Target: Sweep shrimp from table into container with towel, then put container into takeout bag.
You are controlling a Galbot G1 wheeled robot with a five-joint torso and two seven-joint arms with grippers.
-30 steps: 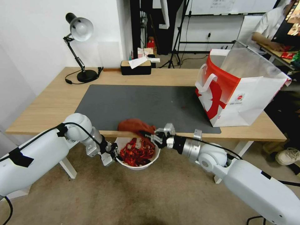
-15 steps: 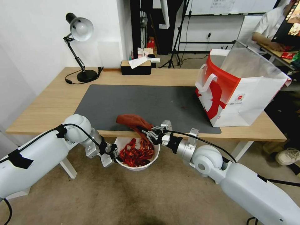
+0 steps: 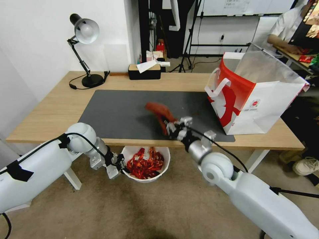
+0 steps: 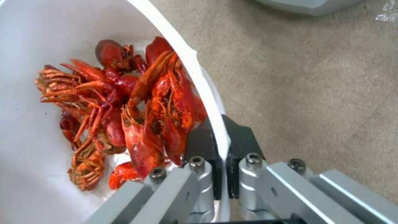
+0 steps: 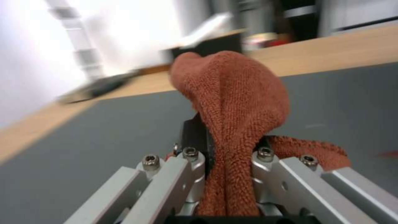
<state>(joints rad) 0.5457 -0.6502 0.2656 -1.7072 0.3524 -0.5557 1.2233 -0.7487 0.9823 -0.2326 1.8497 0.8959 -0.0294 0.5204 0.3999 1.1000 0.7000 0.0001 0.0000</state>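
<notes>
Bright, even room light; towel (image 3: pixel 159 113) motion-blurred; head view's edges bowed.

Desk lamp (image 3: pixel 84 31), tissue box (image 3: pixel 144 71)

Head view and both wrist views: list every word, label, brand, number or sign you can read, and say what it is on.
No text can be read in any view.
Takeout bag: a small round red logo with fine print beside it on the white panel, too small to read.
Whiteboard on the back wall: faint handwriting, too small to read.
Container, shrimp, towel: no markings visible.
</notes>
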